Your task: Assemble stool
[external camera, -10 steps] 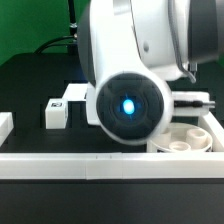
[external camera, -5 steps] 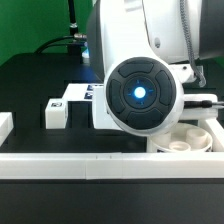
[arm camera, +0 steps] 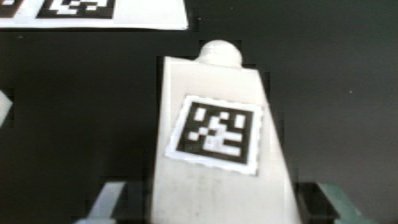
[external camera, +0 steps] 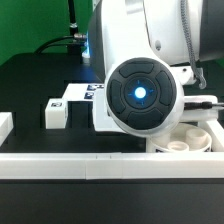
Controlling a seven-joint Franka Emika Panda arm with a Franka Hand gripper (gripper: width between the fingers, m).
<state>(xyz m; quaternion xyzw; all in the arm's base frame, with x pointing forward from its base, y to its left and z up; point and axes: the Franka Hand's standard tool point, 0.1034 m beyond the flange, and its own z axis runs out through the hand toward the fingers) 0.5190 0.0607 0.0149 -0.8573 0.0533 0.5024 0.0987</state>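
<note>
Stool parts are spread over a black surface [external camera: 30, 85] edged by white rails. In the wrist view one leg [arm camera: 217, 130] is seen from above, with its tagged face turned to the camera. Its long axis runs from between the fingers [arm camera: 114, 200] of the end effector [arm camera: 217, 202] straight away toward the marker board [arm camera: 107, 12]. The narrow end, finished with a small rounded peg, points at that board and stops short of it. The wide end is cut off by the picture's edge. The two fingers are set one on each side of the wide end, close to its flanks. Whether they are pressed onto it or merely beside it cannot be told, since only their blurred ends are shown. A white sliver [arm camera: 6, 105] at the frame's edge is too cropped to be identified.

In the exterior view the middle of the scene is blocked by the arm [external camera: 140, 95], so the end effector and the leg between its fingers are hidden. A second leg [external camera: 55, 113] lies on the surface at the exterior view's left, well apart from the seat [external camera: 190, 141]. The seat is placed at the exterior view's right, recesses up. It is partly covered by the arm and by the front rail [external camera: 90, 162].
</note>
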